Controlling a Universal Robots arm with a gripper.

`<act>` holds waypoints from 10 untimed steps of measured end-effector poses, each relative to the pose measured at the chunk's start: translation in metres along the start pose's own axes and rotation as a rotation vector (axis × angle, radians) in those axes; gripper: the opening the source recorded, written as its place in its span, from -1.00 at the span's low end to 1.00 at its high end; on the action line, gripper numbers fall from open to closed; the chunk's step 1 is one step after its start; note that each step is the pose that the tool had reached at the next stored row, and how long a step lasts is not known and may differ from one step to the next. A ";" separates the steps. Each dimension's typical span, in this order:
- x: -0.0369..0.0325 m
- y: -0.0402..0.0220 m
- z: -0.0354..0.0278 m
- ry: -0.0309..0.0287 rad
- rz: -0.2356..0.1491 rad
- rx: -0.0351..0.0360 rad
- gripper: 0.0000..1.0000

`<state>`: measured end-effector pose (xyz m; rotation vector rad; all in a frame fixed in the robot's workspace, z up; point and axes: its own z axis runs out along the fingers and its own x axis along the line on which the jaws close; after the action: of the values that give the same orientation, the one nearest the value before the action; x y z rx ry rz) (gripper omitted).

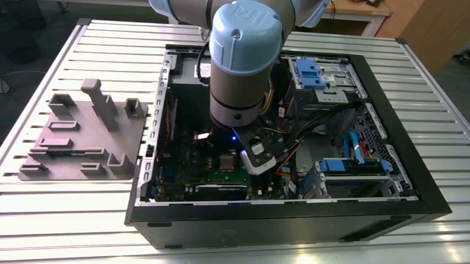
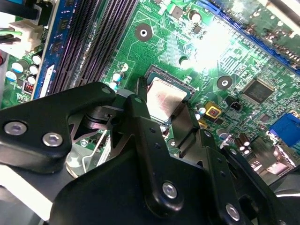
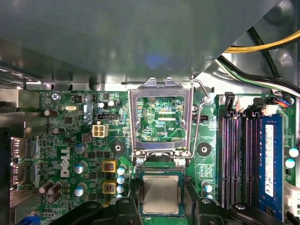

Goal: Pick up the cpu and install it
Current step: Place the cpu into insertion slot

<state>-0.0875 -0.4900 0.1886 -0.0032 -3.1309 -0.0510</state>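
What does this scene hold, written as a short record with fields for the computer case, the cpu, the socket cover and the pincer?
computer case: side open, lying on a slatted metal table
cpu: flat at the socket of the green motherboard, silver top up
socket cover: metal frame, swung open, not over the cpu
pincer: down inside the case, right at the cpu; grip cannot be told
grey plate: on the table, at the exterior view's left of the case

Exterior view high, angled down onto computer case (image 1: 279,225), both wrist views close over motherboard (image 3: 70,140)
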 end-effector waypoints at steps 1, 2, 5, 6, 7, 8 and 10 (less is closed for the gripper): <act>0.0000 0.0000 0.0000 0.0000 0.000 -0.0001 -0.09; 0.0001 0.0000 0.0001 0.0002 0.000 -0.0003 -0.07; 0.0001 0.0001 0.0002 -0.0002 0.000 -0.0004 0.04; 0.0000 0.0001 0.0002 -0.0001 0.000 -0.0003 0.04; 0.0000 0.0000 0.0001 -0.0001 0.000 -0.0001 0.04; 0.0000 0.0000 0.0001 -0.0001 0.000 -0.0001 0.04; 0.0000 0.0001 -0.0023 0.0000 0.000 0.0001 0.04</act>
<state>-0.0875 -0.4900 0.1908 -0.0032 -3.1309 -0.0509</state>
